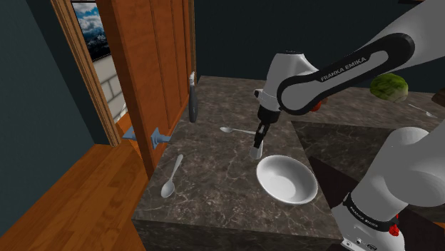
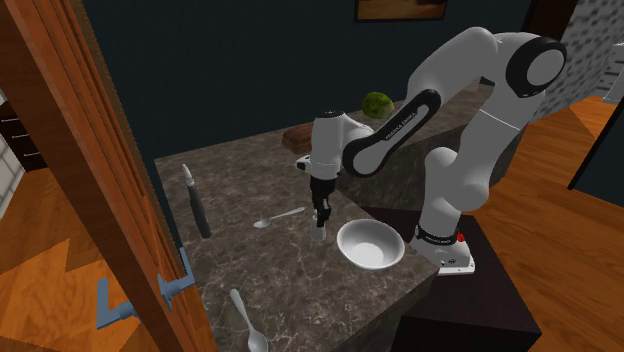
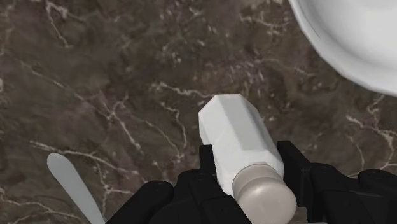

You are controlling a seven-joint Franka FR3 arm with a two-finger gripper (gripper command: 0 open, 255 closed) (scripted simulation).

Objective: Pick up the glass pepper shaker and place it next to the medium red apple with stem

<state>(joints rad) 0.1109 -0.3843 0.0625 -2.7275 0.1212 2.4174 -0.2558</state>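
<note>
- Shoulder view: black gripper point(image 1: 258, 142) pointing straight down over the dark marbled countertop point(image 1: 214, 171), clamped narrow around a pale shaker point(image 1: 258, 150) held upright.
- Same view: shaker just beside the white bowl point(image 1: 287, 180), at its rim toward the view's upper left. Contact between shaker base and countertop not resolvable.
- Same view: one spoon point(image 1: 239, 130) lying just behind the gripper. Second spoon point(image 1: 171, 177) near the countertop's left edge. Dark-handled knife point(image 1: 192, 100) close to the wooden door point(image 1: 142, 64). Green round fruit point(image 1: 389, 88) well apart at the upper right.
- Second exterior view: gripper vertical, shaker hanging from it low over the countertop, between the nearer spoon on the view's left and the bowl on its right. Knife farther left, beside the door edge.
- Wrist view: shaker plain white with a faceted body point(image 3: 232, 127) and a rounded greyish cap point(image 3: 264, 191) nearest the camera. One black finger pressed against each side, fingers point(image 3: 207, 167) touching the body just below the cap. Bowl rim and one spoon tip on opposite sides of the shaker, both apart from it.
</note>
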